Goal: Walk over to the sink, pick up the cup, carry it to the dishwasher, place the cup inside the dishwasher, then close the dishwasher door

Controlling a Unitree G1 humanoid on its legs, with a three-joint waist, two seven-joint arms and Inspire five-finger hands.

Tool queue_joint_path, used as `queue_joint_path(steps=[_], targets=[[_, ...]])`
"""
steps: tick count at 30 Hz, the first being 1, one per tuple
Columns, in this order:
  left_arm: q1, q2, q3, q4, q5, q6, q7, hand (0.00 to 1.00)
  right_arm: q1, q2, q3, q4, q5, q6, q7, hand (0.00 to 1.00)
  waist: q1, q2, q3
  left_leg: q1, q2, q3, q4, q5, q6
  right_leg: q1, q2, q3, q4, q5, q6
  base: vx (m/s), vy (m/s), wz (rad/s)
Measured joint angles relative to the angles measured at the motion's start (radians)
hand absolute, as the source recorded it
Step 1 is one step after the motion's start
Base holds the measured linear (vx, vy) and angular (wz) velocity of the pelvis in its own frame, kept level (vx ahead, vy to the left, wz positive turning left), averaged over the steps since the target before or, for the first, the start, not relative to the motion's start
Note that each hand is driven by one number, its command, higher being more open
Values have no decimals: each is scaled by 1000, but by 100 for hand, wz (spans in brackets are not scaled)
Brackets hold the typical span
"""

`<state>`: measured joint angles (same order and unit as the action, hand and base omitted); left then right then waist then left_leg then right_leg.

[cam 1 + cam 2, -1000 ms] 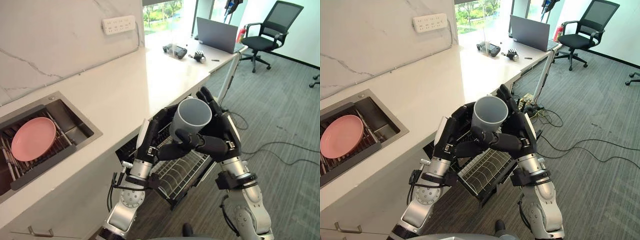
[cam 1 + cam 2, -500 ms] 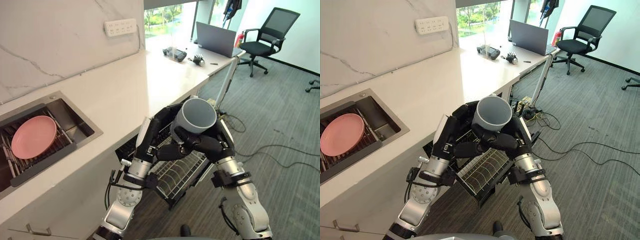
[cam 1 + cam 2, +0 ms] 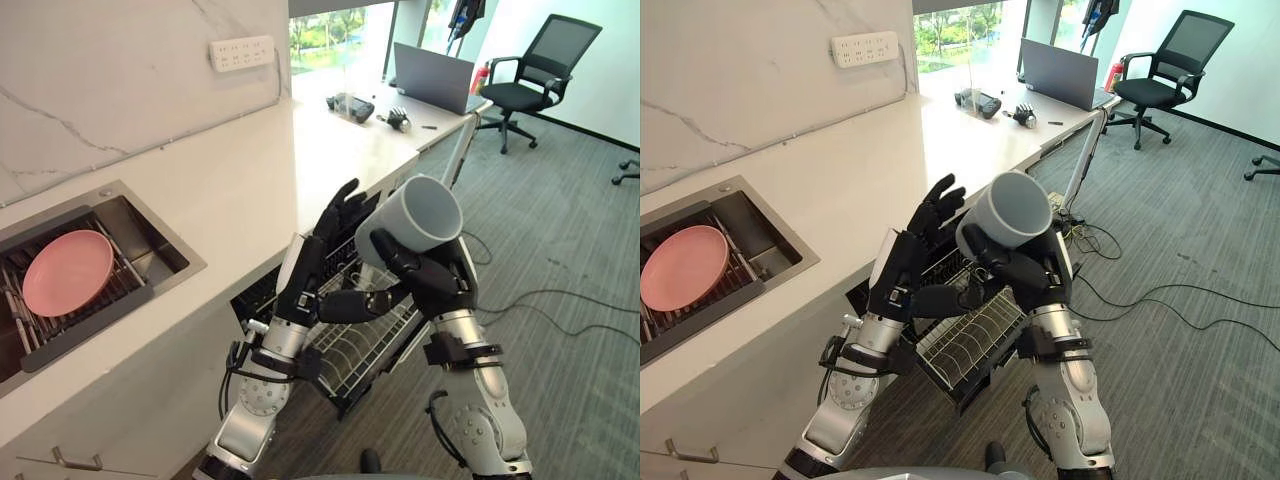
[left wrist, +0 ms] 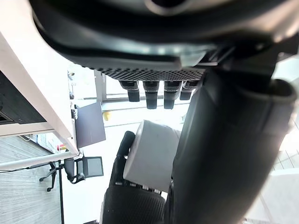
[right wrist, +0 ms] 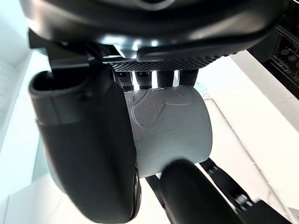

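Clasping the tilted cup (image 3: 420, 212) in our curled right hand (image 3: 435, 285), left hand (image 3: 310, 270) spread beside it, we are judging a slow, mouth-down descent onto the dishwasher rack (image 3: 350, 352) safest.

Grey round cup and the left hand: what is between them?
Only air, in the left eye view: a gap separates the grey round cup, gripped by the right hand, from the open left hand.

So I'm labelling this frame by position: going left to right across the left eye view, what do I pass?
pink plate → socket strip → left hand → cup → office chair
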<state>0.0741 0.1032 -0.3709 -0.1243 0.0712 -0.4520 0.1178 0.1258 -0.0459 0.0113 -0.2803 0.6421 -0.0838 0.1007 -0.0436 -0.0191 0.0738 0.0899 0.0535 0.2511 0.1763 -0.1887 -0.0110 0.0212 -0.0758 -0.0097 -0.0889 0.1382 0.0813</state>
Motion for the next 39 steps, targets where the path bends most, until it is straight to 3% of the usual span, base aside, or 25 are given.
queue_joint_path(steps=[6, 11, 16, 20, 24, 30, 36, 39], targets=[[58, -13, 110, 4, -109, -1, 48, 100, 13, 41, -65, 5, 98, -51, -33, 0, 0, 0, 0, 6, -1, -8, -15, 11, 3, 7, -3, -11, 0, 0, 0, -1, -1, 4], [123, -11, 160, 47, -115, 4, 7, 100, 43, 48, -107, 7, 99, -50, -51, 0, 6, -3, -2, 10, -5, -17, -33, 21, 5, 9, -9, -26, 0, 0, 0, -23, -17, 7], [238, 10, 167, 263, -95, 77, -144, 100, 48, 37, -182, 75, 101, 6, -13, 0, 4, -13, -9, 6, -7, -21, -37, 22, 6, 7, -12, -49, -1, -1, 0, -3, -4, 1], [311, 63, 145, 395, -79, 134, -247, 100, 48, -27, -197, 171, 76, 68, 10, 0, 12, -21, -14, -10, -7, -31, -45, 27, 4, -5, -15, -66, -2, -1, -1, -17, -23, 7], [312, 96, 152, 506, -98, 167, -271, 100, 34, -99, -172, 295, -13, 154, 35, 0, 18, -20, -13, -1, -19, -60, -92, 62, 4, -5, -25, -108, -2, -1, -1, -15, -32, 24], [317, 104, 227, 642, -152, 255, -231, 100, -47, -183, -101, 527, -112, 287, 79, 0, 40, -14, 1, -7, -33, -117, -134, 103, 5, -4, -42, -182, -3, -3, 0, -46, -30, 28], [324, 104, 260, 639, -172, 315, -233, 100, -191, -275, -62, 771, -235, 316, 78, 0, 99, -10, 55, -69, -56, -215, -137, 138, 6, -10, -66, -283, -2, -5, 3, -55, -14, 47], [318, 110, 285, 635, -174, 338, -241, 100, -299, -340, -53, 882, -235, 314, 54, 0, 107, -14, 68, -111, -60, -240, -136, 151, 4, -37, -70, -308, -2, -5, 3, -61, -12, 32]])
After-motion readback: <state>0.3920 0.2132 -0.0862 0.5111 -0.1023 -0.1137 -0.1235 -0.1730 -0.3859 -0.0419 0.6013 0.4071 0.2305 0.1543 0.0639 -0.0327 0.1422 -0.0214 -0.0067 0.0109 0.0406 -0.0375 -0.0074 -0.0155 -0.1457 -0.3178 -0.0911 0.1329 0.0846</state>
